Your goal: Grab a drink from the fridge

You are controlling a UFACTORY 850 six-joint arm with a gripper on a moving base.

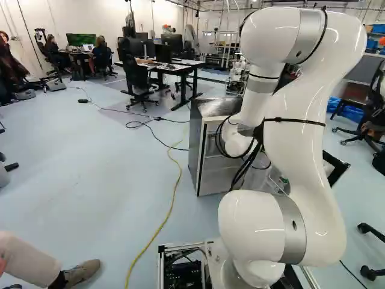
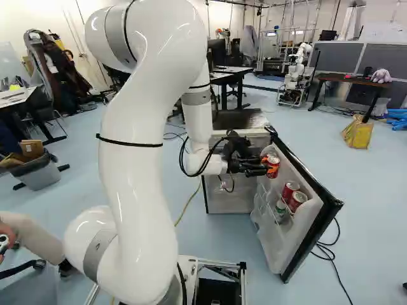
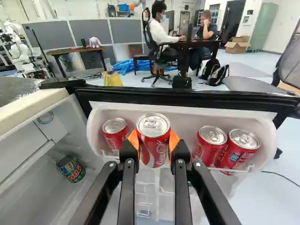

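- White and nearest, the robot arm (image 2: 140, 165) is rising up and hiding part of the fridge in the left base view.
- Light blue floor (image 1: 102, 180) is spreading across the room.
- One desk (image 1: 168, 67) is standing well behind the fridge, and it is holding up black screens.
- One fridge (image 1: 210, 107) with grey sides is standing on the floor.
- Its door (image 2: 308, 232) is hanging wide open and showing its white inside.
- One yellow cord (image 1: 174, 180) is winding over the floor beside the fridge.
- One yellow bag (image 2: 358, 135) is sitting on the floor, well past the door.
- The white door shelf (image 3: 269, 140) is holding red cans in a row.
- The black gripper (image 2: 264, 169) is squeezing the middle red can (image 3: 153, 136) between its orange pads (image 3: 133, 139). I am not able to tell if that can is touching the shelf.
- One red can (image 3: 115, 132) is sitting just beside one finger, and two red cans (image 3: 212, 143) are crowding together past the other finger.
- One green and red can (image 3: 71, 169) is resting inside the fridge.
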